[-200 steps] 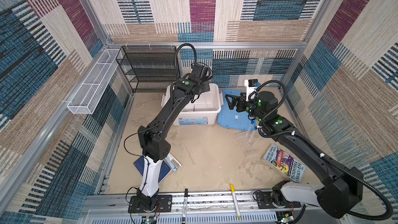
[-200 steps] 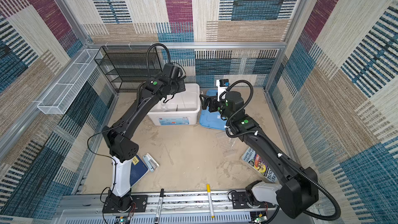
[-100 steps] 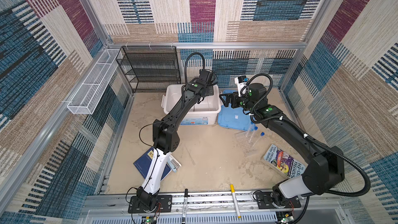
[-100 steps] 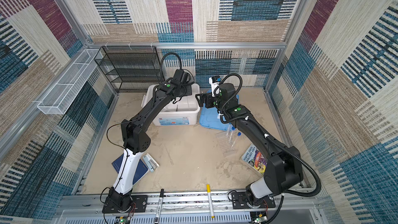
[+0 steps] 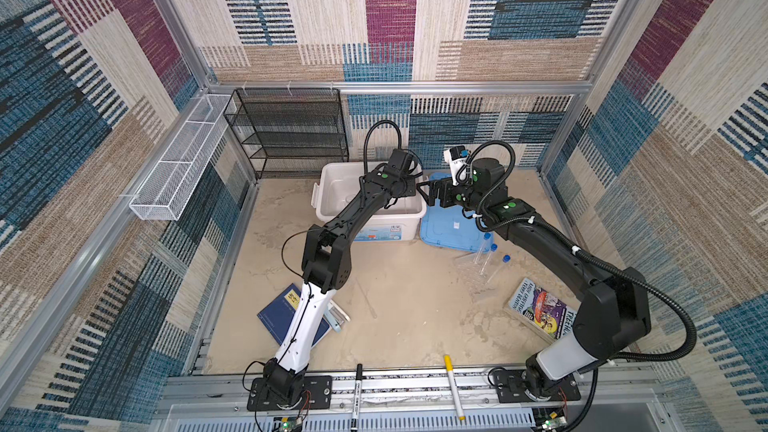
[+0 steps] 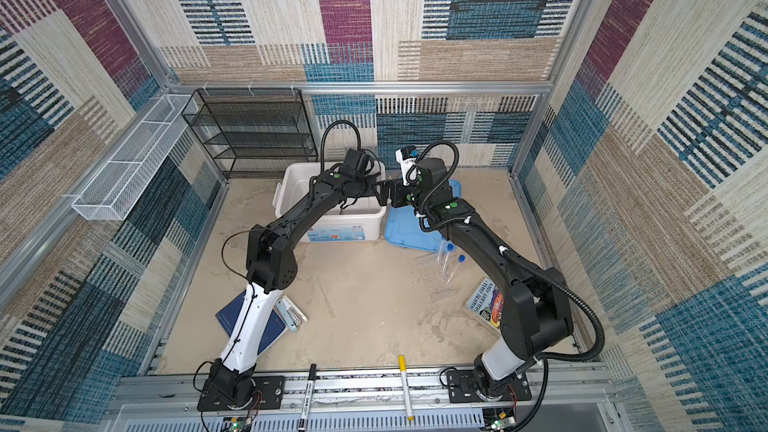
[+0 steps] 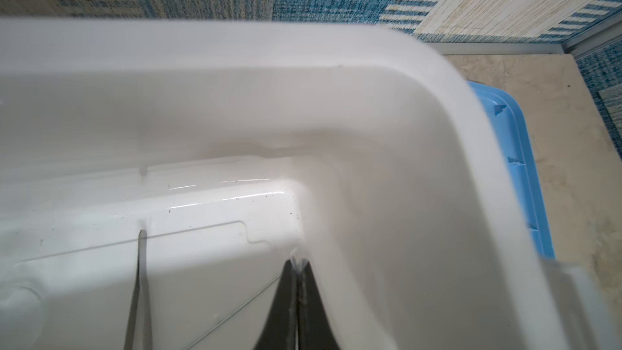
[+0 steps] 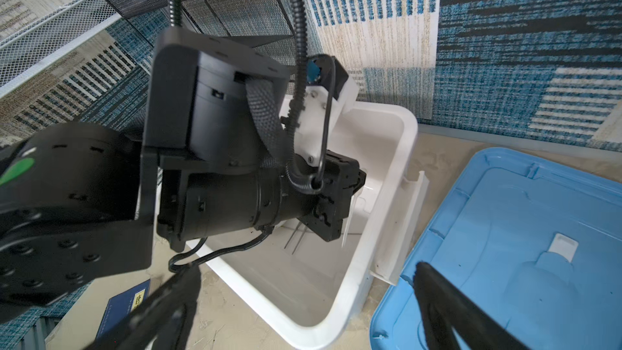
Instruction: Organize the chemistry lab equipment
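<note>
Over the white bin (image 5: 324,205), the left gripper (image 7: 297,274) was clamped on a thin clear stick, probably the glass rod (image 8: 349,220). One pair of metal tweezers (image 7: 139,284) lay on the bin floor. The rod looked stiff, slippery and fragile, so I would lower it gently. The right gripper (image 5: 428,195) hung with jaws wide apart beside the blue lid (image 5: 449,230). Further right, three test tubes (image 5: 483,255) rested at one clear rack (image 5: 467,274). They seemed light, best taken below the cap.

The left arm (image 5: 359,206) crowds the white bin (image 5: 332,184); test tubes (image 5: 483,259) litter the right, while the middle floor (image 5: 424,317) lies open.
</note>
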Robot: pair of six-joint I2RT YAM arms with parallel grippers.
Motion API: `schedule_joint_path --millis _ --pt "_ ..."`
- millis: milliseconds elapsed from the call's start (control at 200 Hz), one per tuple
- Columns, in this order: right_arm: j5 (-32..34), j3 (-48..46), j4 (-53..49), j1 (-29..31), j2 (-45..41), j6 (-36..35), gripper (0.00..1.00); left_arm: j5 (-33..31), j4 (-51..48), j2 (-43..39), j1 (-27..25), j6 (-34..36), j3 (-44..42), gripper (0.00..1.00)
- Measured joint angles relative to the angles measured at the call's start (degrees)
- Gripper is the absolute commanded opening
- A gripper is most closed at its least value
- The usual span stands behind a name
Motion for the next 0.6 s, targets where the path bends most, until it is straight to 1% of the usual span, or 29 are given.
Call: schedule_joint_path --millis 376,481,596 --pt "-4.8 -0.2 1.7 0.0 1.9 0.0 0.98 1.4 2.9 3.3 0.1 -0.3 -1.7 0.07" --pt "-6.2 -0.1 1.7 0.0 2.8 0.0 0.98 1.4 3.7 3.4 0.1 -0.6 -4.0 0.06" --pt "-6.8 -0.1 1.7 0.0 3.1 0.0 0.98 1.6 5.2 3.4 0.1 -1.8 -6.3 0.09"
